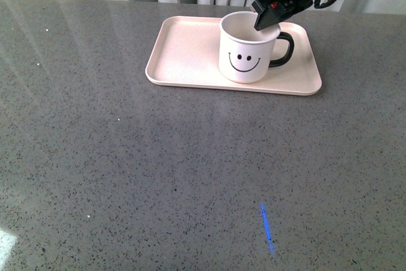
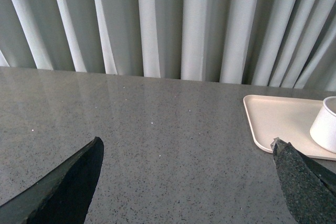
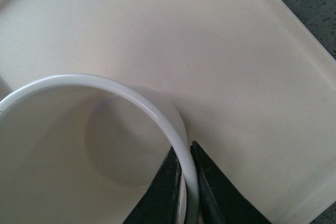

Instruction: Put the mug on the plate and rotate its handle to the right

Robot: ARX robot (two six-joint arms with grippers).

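While upright on the plate [image 1: 184, 49], mug [image 1: 244, 55] rim in the right hand's [image 1: 269, 17] pinch, left hand [image 2: 184, 182] released.

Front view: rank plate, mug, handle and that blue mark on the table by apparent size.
1. plate, widest by far
2. mug
3. handle and blue mark: similar extent, and the mark lies nearer the camera, so unranked
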